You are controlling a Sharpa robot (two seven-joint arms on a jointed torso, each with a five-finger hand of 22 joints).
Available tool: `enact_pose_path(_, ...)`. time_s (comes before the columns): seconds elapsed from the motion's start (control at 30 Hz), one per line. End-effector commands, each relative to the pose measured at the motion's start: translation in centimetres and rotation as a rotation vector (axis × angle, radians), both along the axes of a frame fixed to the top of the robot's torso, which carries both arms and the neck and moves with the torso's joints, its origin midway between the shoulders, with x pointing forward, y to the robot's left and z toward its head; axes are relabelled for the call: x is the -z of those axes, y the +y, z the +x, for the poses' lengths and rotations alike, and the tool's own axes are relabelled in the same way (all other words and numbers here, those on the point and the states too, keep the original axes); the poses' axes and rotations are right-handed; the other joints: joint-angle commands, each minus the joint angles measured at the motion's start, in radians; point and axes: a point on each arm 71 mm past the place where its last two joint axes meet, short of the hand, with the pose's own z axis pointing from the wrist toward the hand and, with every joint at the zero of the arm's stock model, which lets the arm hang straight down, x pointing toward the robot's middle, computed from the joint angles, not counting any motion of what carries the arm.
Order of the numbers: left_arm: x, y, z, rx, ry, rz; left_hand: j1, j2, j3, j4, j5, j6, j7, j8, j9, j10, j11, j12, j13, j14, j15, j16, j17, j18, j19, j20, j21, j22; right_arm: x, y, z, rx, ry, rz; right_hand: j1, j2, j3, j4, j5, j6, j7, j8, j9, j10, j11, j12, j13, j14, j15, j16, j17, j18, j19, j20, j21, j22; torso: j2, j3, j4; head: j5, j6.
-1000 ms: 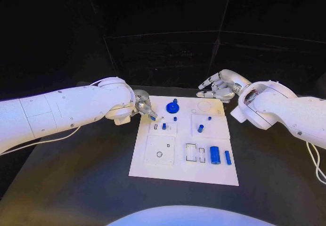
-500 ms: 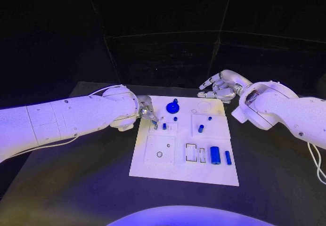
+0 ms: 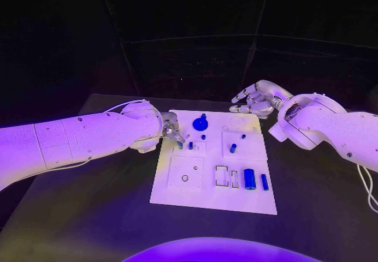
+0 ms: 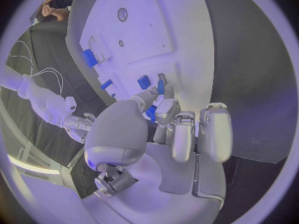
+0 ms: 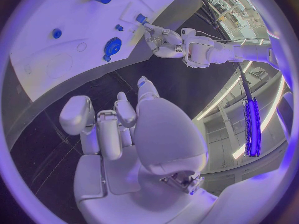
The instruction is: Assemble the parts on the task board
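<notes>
The white task board [image 3: 212, 191] lies mid-table. My left hand [image 3: 172, 131] hovers over the board's left edge and pinches a small blue peg [image 3: 180, 144] between thumb and finger; the left wrist view shows that peg [image 4: 151, 114] at the fingertips, close to two standing pegs [image 4: 161, 87]. A round blue knob [image 3: 200, 125] stands at the far end. Small pegs [image 3: 232, 148] stand mid-board, and a blue cylinder [image 3: 249, 179] and a slim bar [image 3: 264, 182] lie at the near right. My right hand [image 3: 253, 101] hangs above the far right corner, fingers apart, holding nothing.
The board carries raised white square plates [image 3: 185, 176] and rectangular slots [image 3: 222, 176]. Black table [image 3: 87, 218] surrounds it on all sides. In the right wrist view the board [image 5: 56, 64] and the blue knob [image 5: 112, 46] lie beyond my right hand [image 5: 118, 129].
My left hand has shifted a little toward me and inward over the board's left edge, carrying the small blue peg. The right hand has stayed where it was.
</notes>
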Motion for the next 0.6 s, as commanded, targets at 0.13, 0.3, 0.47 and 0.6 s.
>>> enact_pose_path(0.13,0.13,-0.26,-0.16,0.018,0.014,0.025,0.005,0.006,0.094,-0.091,0.001,0.0,-0.006,0.005,0.0,0.001,-0.003,-0.003,-0.001,0.108,0.0,0.003,0.263,0.001,0.009,0.003,-0.004,0.084,-0.12,0.08,-0.01,-0.009,-0.002,-0.001,0.004,0.005,-0.006,-0.001,0.007,-0.007,-0.001,0.006,0.0,-0.009,0.001,-0.005,-0.001,0.072,-0.004,-0.005,0.134,0.013,-0.004,0.0,-0.003,-0.001,0.0,-0.0005,0.0003,-0.001,-0.002)
enact_pose_path(0.3,0.23,-0.31,-0.26,0.022,0.019,0.027,0.004,0.004,0.099,-0.093,0.001,-0.001,-0.006,0.007,0.002,0.001,-0.004,-0.004,-0.002,0.108,0.0,0.003,0.263,0.001,0.008,0.003,-0.005,0.083,-0.11,0.07,-0.01,-0.009,-0.001,-0.002,0.004,0.005,-0.006,-0.001,0.007,-0.007,-0.001,0.006,0.0,-0.009,0.001,-0.005,-0.001,0.072,-0.004,-0.005,0.134,0.013,-0.004,0.0,-0.003,-0.001,0.0,-0.0002,0.0006,-0.001,-0.003)
enact_pose_path(0.47,0.3,-0.28,-0.43,0.029,0.029,0.032,0.004,0.004,0.1,-0.093,0.001,-0.001,-0.006,0.007,0.002,0.001,-0.004,-0.004,-0.002,0.108,0.0,0.003,0.263,0.001,0.008,0.003,-0.005,0.083,-0.1,0.04,0.0,-0.008,0.0,-0.002,0.004,0.005,-0.006,-0.001,0.007,-0.007,-0.001,0.006,0.0,-0.009,0.001,-0.005,-0.001,0.072,-0.004,-0.005,0.134,0.013,-0.004,0.0,-0.003,-0.001,0.0,-0.0006,0.0004,0.0,-0.005)
enact_pose_path(0.6,0.34,-0.26,-0.56,0.034,0.035,0.035,0.004,0.003,0.102,-0.094,0.002,-0.001,-0.006,0.008,0.002,0.0,-0.004,-0.006,-0.003,0.108,0.0,0.003,0.263,0.001,0.008,0.003,-0.005,0.083,-0.1,0.02,0.01,-0.008,0.0,-0.003,0.004,0.005,-0.006,-0.001,0.007,-0.007,-0.001,0.006,0.0,-0.009,0.001,-0.005,-0.001,0.072,-0.004,-0.005,0.134,0.013,-0.004,0.0,-0.003,-0.001,0.0,-0.0005,0.0007,0.001,-0.006)
